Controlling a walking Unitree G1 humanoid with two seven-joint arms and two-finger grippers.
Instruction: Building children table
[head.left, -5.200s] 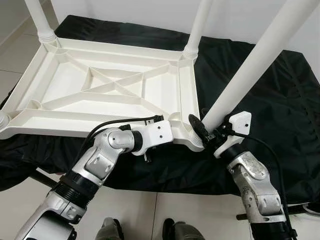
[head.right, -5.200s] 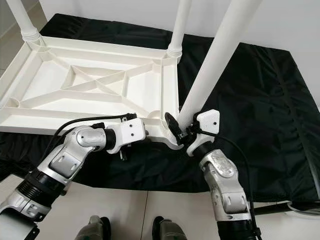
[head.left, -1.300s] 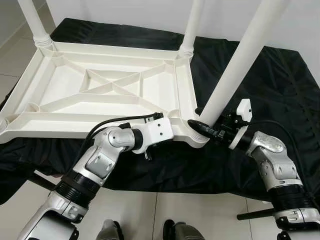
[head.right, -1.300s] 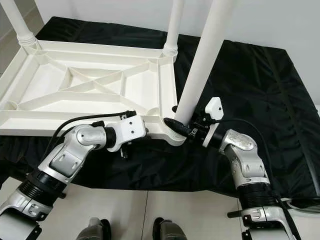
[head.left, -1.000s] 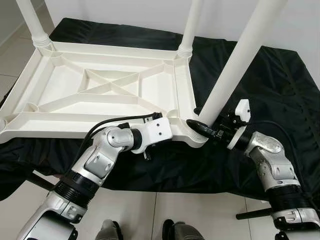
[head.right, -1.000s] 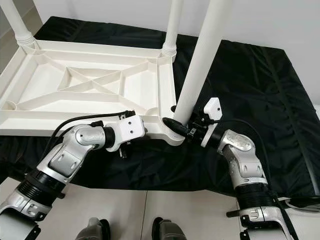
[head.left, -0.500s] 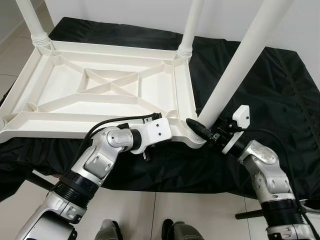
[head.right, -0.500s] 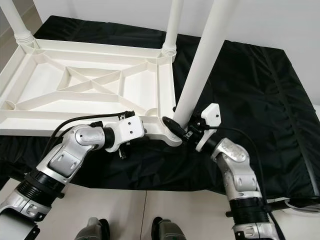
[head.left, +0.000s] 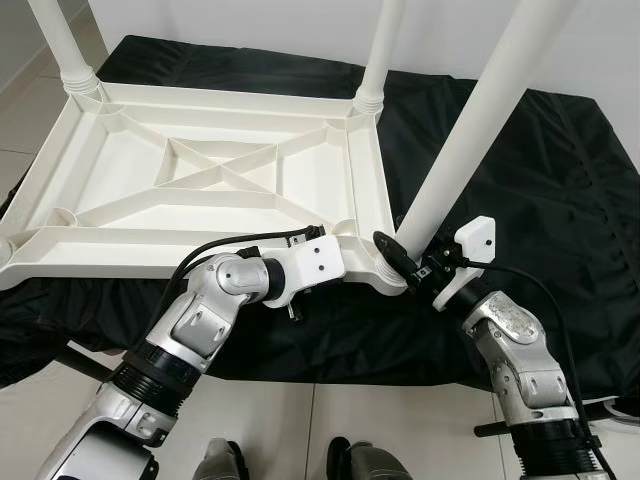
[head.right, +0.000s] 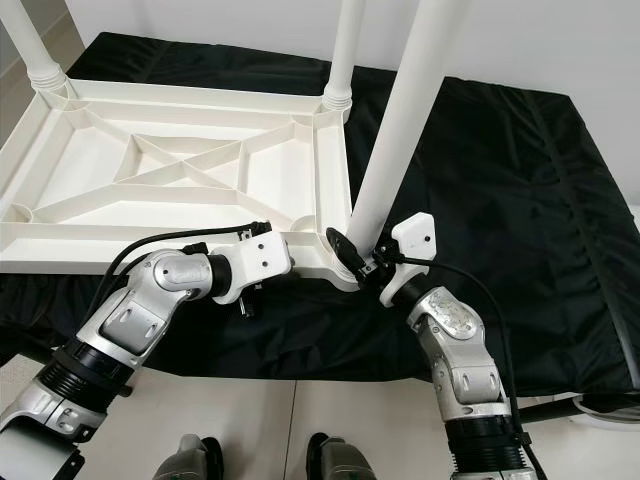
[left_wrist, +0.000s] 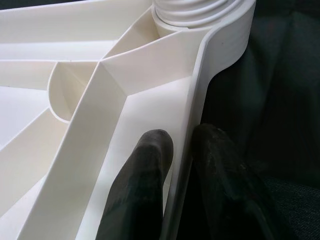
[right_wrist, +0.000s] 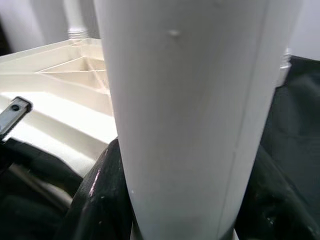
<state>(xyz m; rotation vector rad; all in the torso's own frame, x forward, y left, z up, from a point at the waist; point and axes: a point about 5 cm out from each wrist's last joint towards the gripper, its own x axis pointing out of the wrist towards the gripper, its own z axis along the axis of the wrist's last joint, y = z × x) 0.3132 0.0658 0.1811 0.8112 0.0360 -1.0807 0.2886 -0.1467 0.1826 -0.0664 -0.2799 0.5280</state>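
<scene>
White tabletop (head.left: 210, 185) lies upside down, ribbed underside up. Legs upright at 11 (head.left: 62, 45) and 1 (head.left: 382, 50); near-right leg (head.left: 470, 130) at 4, leaning right.

Right claw (head.left: 405, 262) — clamped on the base of the tall white plastic table leg (head.left: 470, 140) at the near corner socket — has rotated about the leg: its white wrist housing (head.left: 470, 243), low and close to the robot five seconds ago, swung out to the right a second ago and has now returned inward. The right forearm (head.left: 520, 365) points forward, nearly level.
</scene>
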